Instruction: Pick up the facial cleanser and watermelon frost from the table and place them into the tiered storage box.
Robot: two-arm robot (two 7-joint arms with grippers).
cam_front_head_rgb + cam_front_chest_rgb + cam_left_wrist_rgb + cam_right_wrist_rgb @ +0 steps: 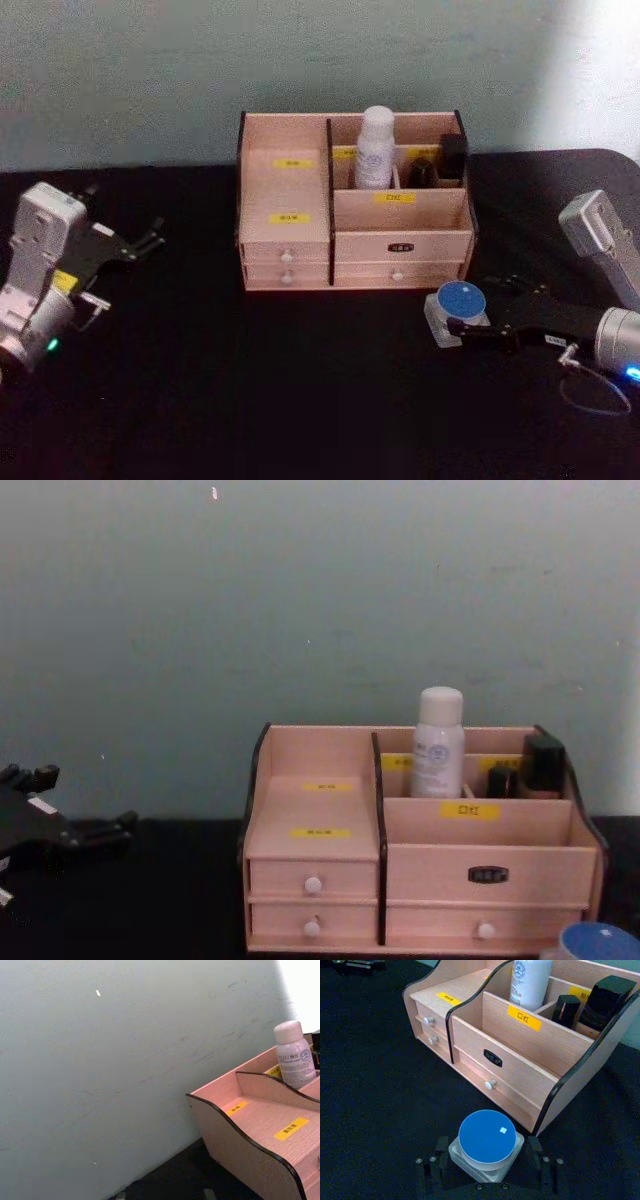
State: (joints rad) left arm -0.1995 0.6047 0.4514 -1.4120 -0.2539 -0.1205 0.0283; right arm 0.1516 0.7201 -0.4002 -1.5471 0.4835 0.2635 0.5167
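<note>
One blue-lidded jar [486, 1141], one bottle [375, 148]

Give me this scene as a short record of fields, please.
pale pink wooden tiered storage box: at the back centre of the black table
tall white bottle: upright in a rear compartment of the box
small blue-lidded jar: on the table, before the box's right end
right gripper: straddling the jar
left gripper: open, idle at the table's left

The black two-fingered left gripper [152, 234], on its white-and-grey wrist, sits far out on the robot's left, fingers wide open and pointing inward. The black right gripper [487, 1152], on a silver wrist, reaches in low from the right with its fingers spread wide.
</note>
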